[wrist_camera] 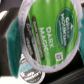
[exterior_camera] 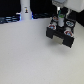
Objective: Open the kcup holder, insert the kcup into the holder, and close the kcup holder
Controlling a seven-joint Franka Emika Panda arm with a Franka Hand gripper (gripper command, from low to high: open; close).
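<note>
Above the kcup holder (exterior_camera: 60, 32), a black rack with pods already in its round slots, the gripper (exterior_camera: 59, 16) hangs with the kcup (wrist_camera: 48, 37) — green Dark Magic lid filling the wrist view — pinched between its fingers. Judging from this, insertion is in hand: centre the cup over a free slot beside the filled pods (wrist_camera: 27, 69), keep it upright, lower gently — release only once seated.
</note>
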